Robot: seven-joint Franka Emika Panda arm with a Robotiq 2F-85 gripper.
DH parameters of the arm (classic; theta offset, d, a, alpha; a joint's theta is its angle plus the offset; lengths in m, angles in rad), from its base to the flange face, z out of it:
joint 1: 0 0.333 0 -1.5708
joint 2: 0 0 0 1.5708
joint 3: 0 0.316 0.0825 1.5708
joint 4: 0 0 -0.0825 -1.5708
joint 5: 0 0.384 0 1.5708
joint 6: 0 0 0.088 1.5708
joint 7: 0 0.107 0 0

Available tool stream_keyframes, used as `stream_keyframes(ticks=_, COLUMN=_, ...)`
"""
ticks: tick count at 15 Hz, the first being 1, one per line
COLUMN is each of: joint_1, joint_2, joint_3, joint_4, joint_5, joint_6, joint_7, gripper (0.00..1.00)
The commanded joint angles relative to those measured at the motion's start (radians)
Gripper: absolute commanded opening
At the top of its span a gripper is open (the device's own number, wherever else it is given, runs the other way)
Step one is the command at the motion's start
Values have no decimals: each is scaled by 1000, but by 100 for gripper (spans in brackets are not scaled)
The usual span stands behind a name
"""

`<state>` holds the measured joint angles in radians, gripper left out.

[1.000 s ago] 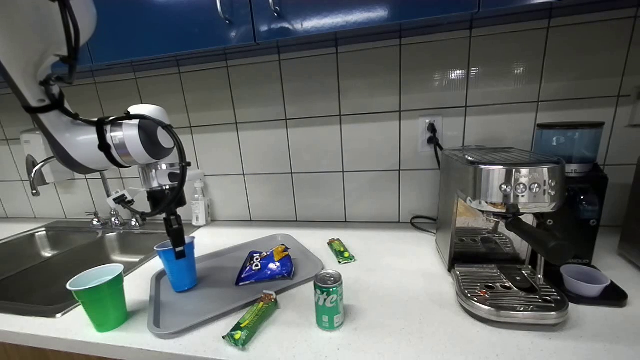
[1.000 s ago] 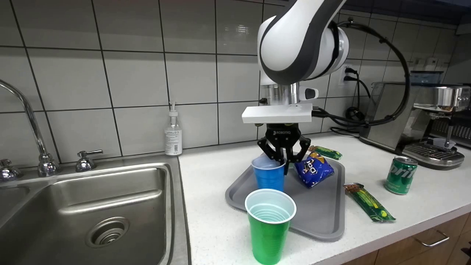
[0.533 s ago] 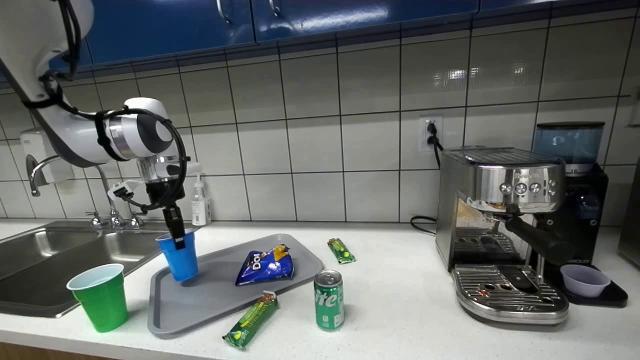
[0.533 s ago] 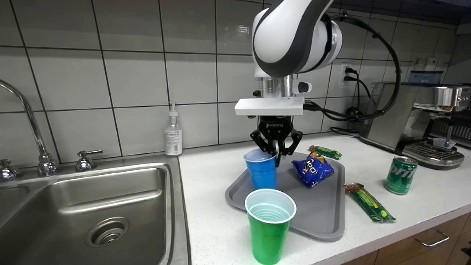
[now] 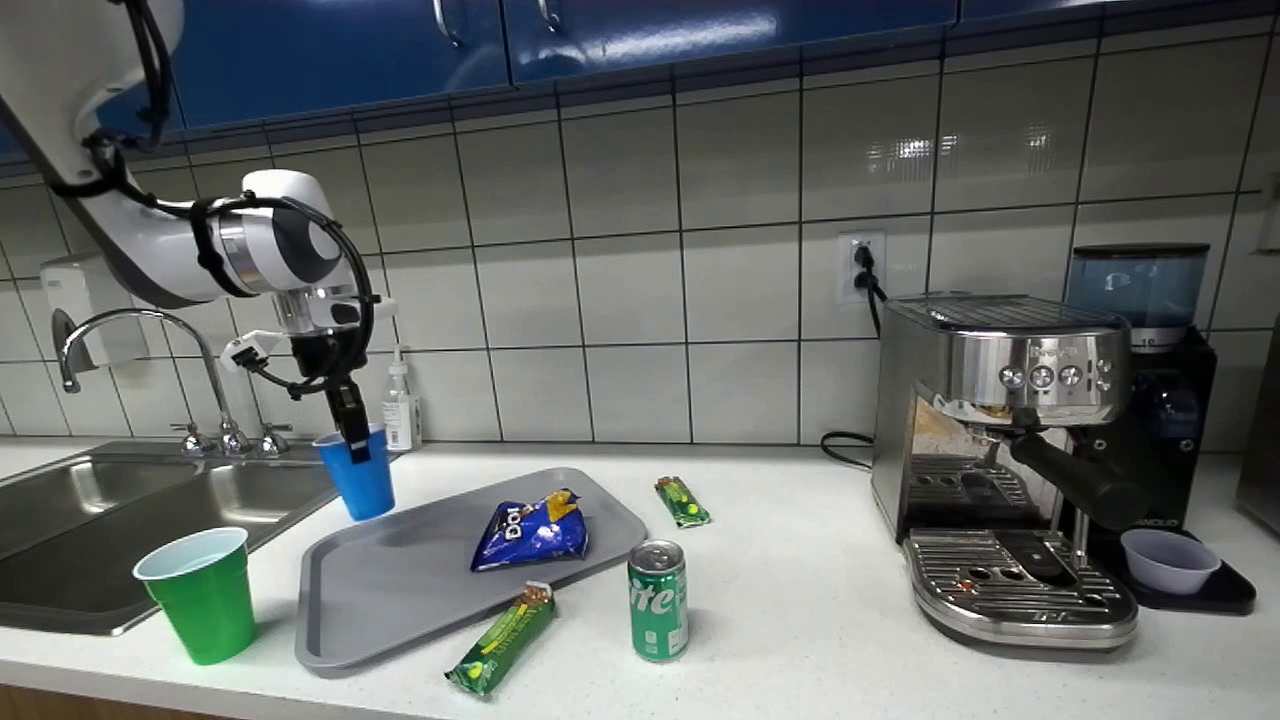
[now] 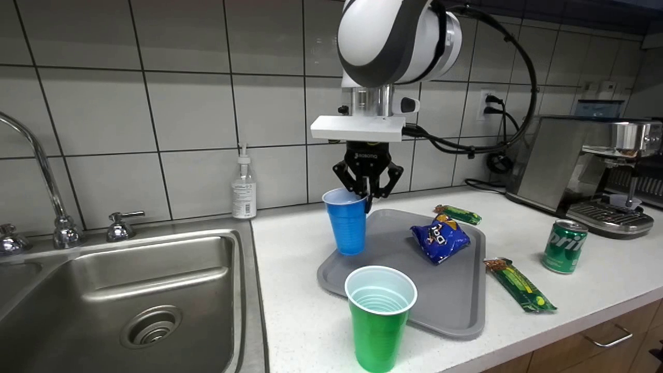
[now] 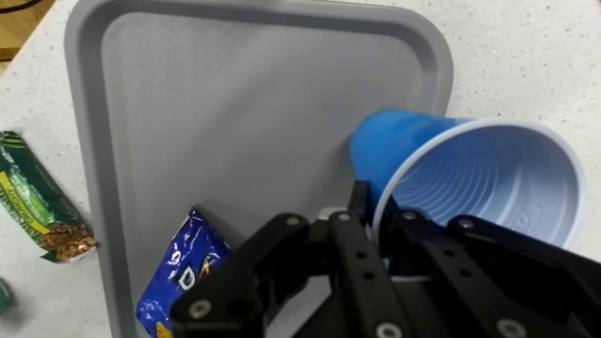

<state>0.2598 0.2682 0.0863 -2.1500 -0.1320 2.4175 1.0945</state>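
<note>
Clenched on rim of blue cup (image 6: 346, 228) with gripper (image 7: 375, 199)! Hanging left of grip in an exterior view, with long axis slightly off upright, above far-left edge of gray tray (image 6: 445, 298).

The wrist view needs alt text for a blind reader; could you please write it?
A claw pinches the wall of a blue cup, seen partly over a grey tray. A blue bag lies on the tray, a green bar beside it.
</note>
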Motion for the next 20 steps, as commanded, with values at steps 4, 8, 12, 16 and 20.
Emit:
stream_keyframes(ticks=4, joint_1=12, joint_2=85, joint_3=25, joint_4=144, joint_5=54, joint_6=-24, joint_7=-44, gripper=1)
stream_keyframes(ticks=8, joint_1=29, joint_2=151, joint_3=29, joint_4=225, joint_5=78, joint_6=-41, joint_7=-46, gripper=1)
stream_keyframes(ticks=12, joint_1=52, joint_2=211, joint_3=25, joint_4=296, joint_5=95, joint_6=-53, joint_7=-41, gripper=1)
stream_keyframes(ticks=16, joint_1=70, joint_2=264, joint_3=19, joint_4=348, joint_5=97, joint_6=-55, joint_7=-37, gripper=1)
stream_keyframes(ticks=20, joint_1=79, joint_2=299, joint_3=17, joint_4=376, joint_5=104, joint_6=-50, joint_7=-39, gripper=1)
